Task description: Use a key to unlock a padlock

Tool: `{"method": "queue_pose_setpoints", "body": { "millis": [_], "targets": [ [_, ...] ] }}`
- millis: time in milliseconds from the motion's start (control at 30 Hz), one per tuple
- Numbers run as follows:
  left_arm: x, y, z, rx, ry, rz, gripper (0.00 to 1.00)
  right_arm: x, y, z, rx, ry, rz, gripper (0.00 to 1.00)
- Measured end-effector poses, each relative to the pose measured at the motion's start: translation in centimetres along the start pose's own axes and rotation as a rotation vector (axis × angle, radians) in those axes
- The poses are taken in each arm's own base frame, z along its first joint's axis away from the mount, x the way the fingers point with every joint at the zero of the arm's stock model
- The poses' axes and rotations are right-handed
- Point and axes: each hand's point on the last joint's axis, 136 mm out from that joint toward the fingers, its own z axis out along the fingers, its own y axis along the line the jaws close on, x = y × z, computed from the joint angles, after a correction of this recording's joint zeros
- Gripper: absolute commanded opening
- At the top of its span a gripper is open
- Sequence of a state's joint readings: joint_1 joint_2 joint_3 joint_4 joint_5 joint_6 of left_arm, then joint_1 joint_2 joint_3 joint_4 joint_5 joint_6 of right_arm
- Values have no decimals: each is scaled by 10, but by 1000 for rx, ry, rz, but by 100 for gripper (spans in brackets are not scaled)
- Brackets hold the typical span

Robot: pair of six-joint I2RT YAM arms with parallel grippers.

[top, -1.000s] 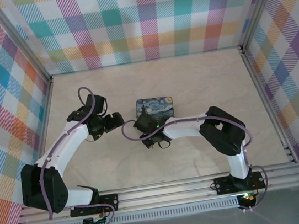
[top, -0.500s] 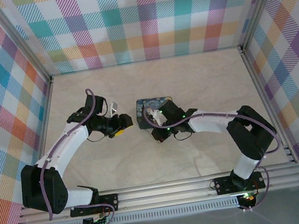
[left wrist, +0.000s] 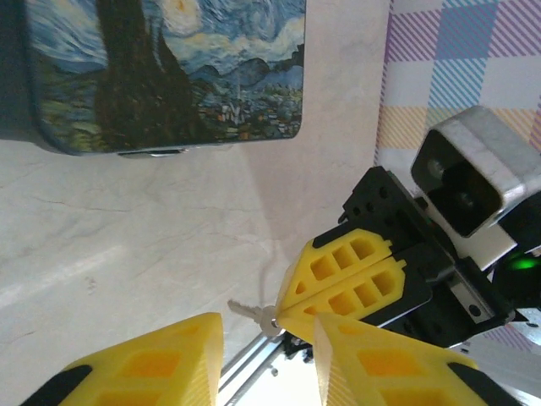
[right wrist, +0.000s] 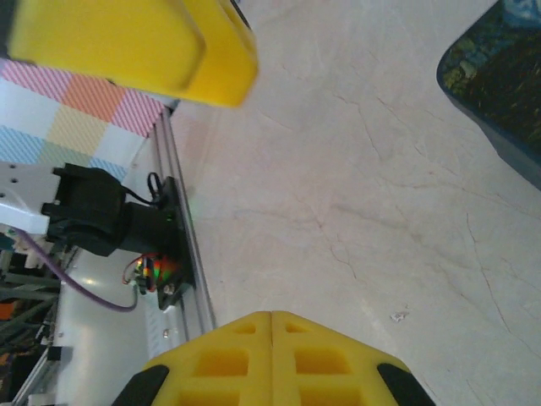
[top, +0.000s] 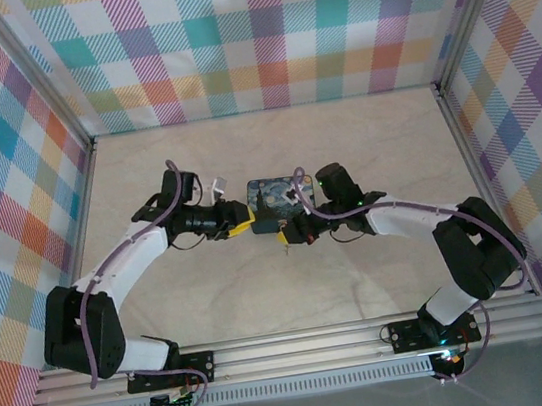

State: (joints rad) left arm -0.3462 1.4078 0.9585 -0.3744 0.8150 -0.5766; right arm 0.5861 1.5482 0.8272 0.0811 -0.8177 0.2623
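My right gripper (top: 289, 235) is shut on the key (left wrist: 254, 315). The small grey key sticks out from its closed yellow fingertips (left wrist: 338, 288), just in front of the blue tin. Facing it from the left, my left gripper (top: 242, 224) has its yellow fingers (left wrist: 161, 364) apart. In the left wrist view the key sits in line with that gap; whether it touches a pad I cannot tell. In the right wrist view my right gripper (right wrist: 272, 316) shows its jaws pressed flat together, with one left finger (right wrist: 135, 42) above. The padlock is out of view.
A dark blue tin (top: 275, 198) with a swirly painted lid (left wrist: 169, 68) lies just behind both grippers. A tiny silvery speck (right wrist: 396, 317) lies on the pale tabletop. An aluminium rail (top: 301, 345) runs along the near edge. Plaid walls (top: 8, 199) close off three sides.
My left gripper has moved right toward the tin and its fingers have narrowed. My right arm has swung out rightward, turning its shut gripper to face the left one.
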Motion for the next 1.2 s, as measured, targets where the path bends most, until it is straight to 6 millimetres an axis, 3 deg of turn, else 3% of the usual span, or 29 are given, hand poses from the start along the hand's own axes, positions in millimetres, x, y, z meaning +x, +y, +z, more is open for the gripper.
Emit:
{"method": "queue_pose_setpoints", "body": {
  "millis": [267,433,567,700,800,867,1000,1200],
  "targets": [
    [-5,1,9,11,-8,-22,35,-35,-5,-18,11,-75,121,7],
    [-3,13,16,-16,-28,-30,34,-63,-6,-25,54,-143,270,9],
    [4,15,25,-89,-48,65,34,-84,-8,-32,114,-197,354,10],
    [-3,9,22,-132,-86,130,34,-111,-18,-38,212,-244,368,10],
    [-15,0,16,-150,-125,168,35,-127,-36,-34,277,-257,356,10],
    [-21,-5,12,-161,-146,190,35,-123,-54,-28,320,-241,367,11],
    [-26,1,8,-201,-169,195,35,-96,-89,-18,414,-173,419,12],
    [-24,11,6,-238,-157,178,36,-65,-104,-21,483,-124,441,10]
  ]
}}
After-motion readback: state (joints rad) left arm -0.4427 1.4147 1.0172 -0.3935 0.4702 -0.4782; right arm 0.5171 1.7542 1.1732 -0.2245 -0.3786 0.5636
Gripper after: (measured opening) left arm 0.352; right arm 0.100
